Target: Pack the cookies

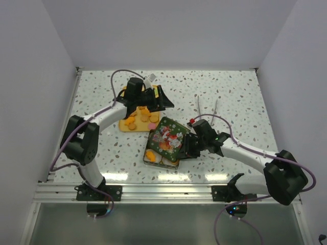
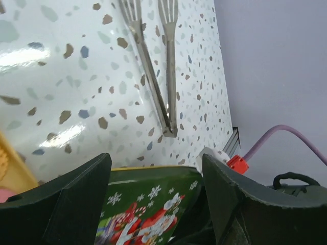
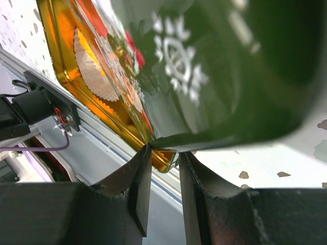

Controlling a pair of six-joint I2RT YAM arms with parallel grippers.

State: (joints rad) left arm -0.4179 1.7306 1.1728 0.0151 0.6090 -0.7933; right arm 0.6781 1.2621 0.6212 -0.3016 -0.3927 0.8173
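Several orange-brown cookies lie on a yellow tray at mid-table. My left gripper is open and empty just right of the tray; in its wrist view the jaws stand wide apart. A green Christmas tin lid is held tilted over the open gold tin base, which has white paper cups inside. My right gripper is shut on the lid's right edge. In the right wrist view the lid's rim sits between my fingertips, with the tin base below.
Metal tongs lie on the speckled table behind the right arm, and also show in the left wrist view. White walls close in the left, back and right sides. An aluminium rail runs along the near edge.
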